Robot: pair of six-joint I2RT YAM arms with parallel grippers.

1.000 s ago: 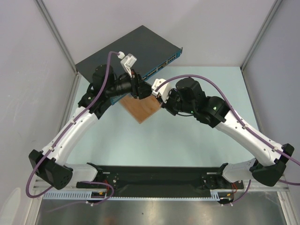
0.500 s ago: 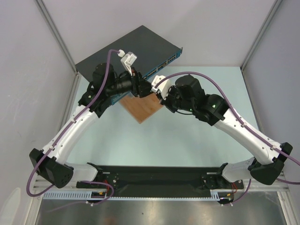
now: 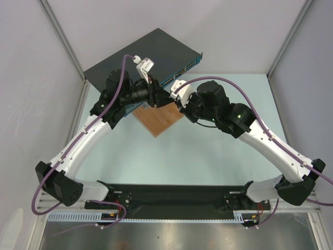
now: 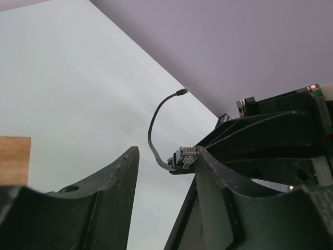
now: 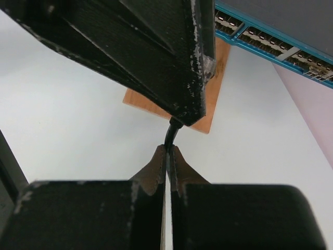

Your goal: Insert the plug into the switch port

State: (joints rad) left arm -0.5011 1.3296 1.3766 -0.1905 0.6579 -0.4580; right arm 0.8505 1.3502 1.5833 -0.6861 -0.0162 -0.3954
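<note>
In the last second the right arm [image 3: 260, 136] has barely moved, keeping the right gripper [image 5: 168, 151] tip to tip with the left gripper [image 4: 167, 152] over the wooden board [image 3: 156, 122], short of the switch ports [image 5: 265, 37]. Its jaws pinch the cable [image 5: 170, 133] behind the plug [image 4: 187, 154], which sits at the left gripper's parted jaws: likely a regrip first.

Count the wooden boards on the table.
1. The wooden board lies on the table just in front of the dark switch box, partly covered from above; a second one could hardly be hidden.
</note>
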